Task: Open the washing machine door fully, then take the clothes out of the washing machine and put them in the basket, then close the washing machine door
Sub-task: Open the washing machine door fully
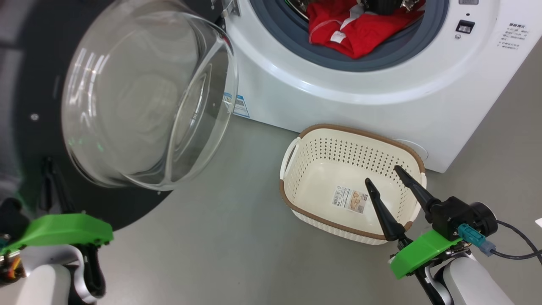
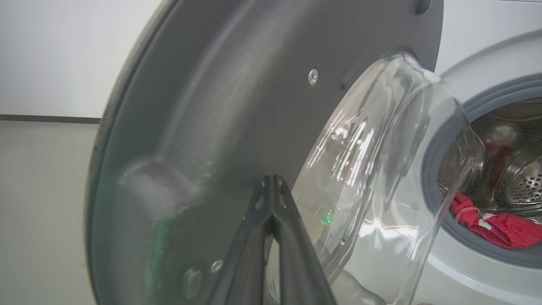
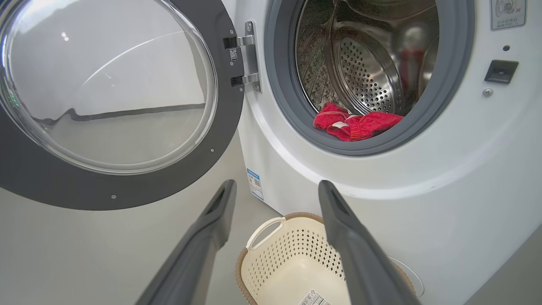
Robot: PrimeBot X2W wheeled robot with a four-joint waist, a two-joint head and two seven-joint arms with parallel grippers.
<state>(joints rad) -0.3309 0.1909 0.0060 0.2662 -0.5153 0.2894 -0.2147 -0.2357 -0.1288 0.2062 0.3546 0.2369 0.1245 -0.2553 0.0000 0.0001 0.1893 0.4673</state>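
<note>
The washing machine door (image 1: 25,84) stands swung open at the left, its glass bowl (image 1: 144,97) bulging toward me. My left gripper (image 1: 48,165) is shut and empty, with its fingertips (image 2: 271,180) close against the door's grey inner face (image 2: 237,106); contact is unclear. The red clothes (image 1: 360,29) lie at the mouth of the white washing machine (image 1: 338,93), over the grey ring. The basket (image 1: 360,133) sits empty on the floor in front of the machine. My right gripper (image 1: 382,174) hangs open above the basket, and in the right wrist view this gripper (image 3: 277,186) points toward the clothes (image 3: 355,125).
The open door (image 3: 106,190) takes up the room left of the machine and hangs on a steel hinge (image 3: 247,59). A blue sticker (image 1: 241,106) marks the machine's front corner. Grey floor (image 1: 237,237) lies between the door and the basket (image 3: 262,228). A cable (image 1: 516,250) trails from my right wrist.
</note>
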